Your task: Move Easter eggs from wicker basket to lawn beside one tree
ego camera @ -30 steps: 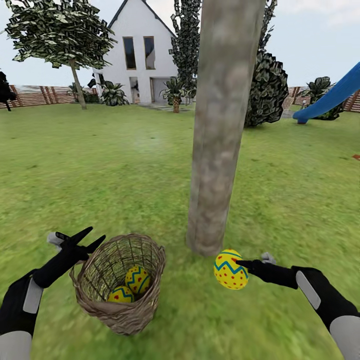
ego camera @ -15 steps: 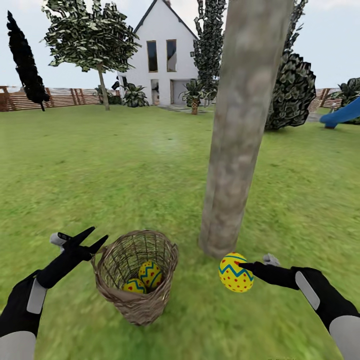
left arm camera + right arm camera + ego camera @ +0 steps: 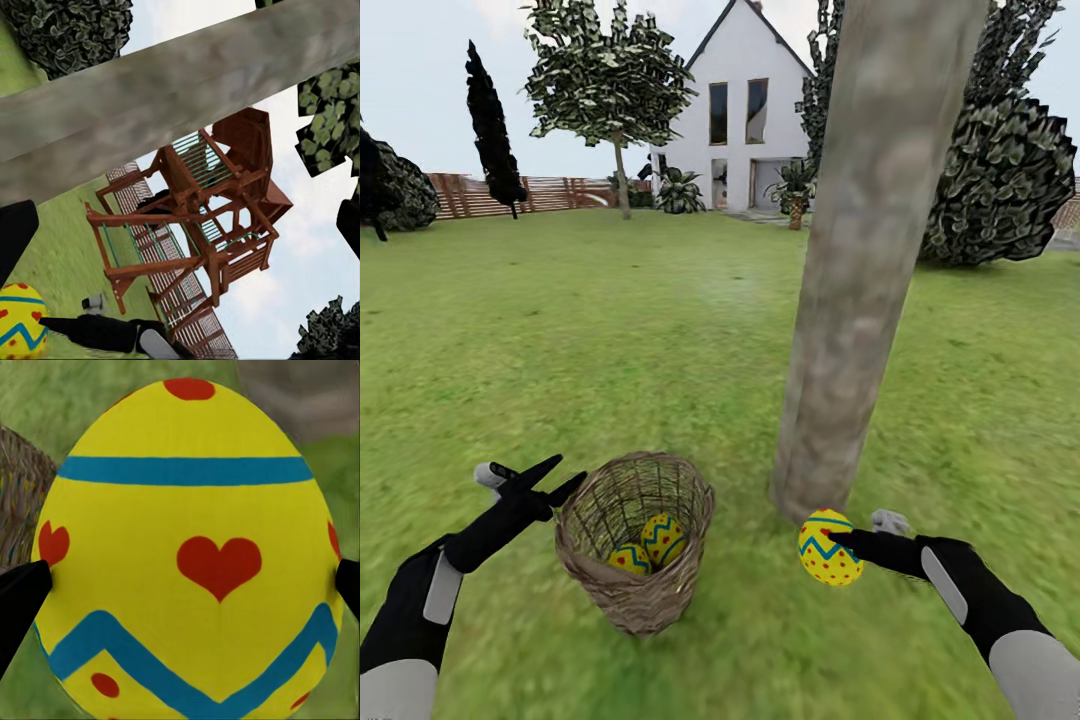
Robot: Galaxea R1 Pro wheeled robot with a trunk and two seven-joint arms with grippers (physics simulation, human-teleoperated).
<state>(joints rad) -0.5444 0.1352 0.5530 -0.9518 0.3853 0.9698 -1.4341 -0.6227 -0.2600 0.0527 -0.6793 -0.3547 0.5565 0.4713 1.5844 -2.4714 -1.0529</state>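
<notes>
Yellow, glossy and banded with blue zigzags and red hearts and dots, one Easter egg (image 3: 829,547) sits pinched between the two dark fingers of the right gripper (image 3: 840,543), whose tips press its opposite flanks in the right wrist view; it hangs just above the lawn (image 3: 610,330), close beside the foot of the tree (image 3: 855,300), most likely so it can be set down there. The trunk is thick, straight and smooth, mottled grey-beige, and it rises past the top of the head view. Just beside it on the grass stands the wicker basket (image 3: 635,545), a bucket of open brown twig weave narrowing to its base, and two more eggs (image 3: 650,545) lie together at its bottom, touching each other. The left gripper (image 3: 550,478) hovers just beside the basket's rim with its fingers spread apart and nothing between them, seemingly poised to steady the basket or reach in. By my reading one egg is about to be placed and two are yet to be lifted out.
</notes>
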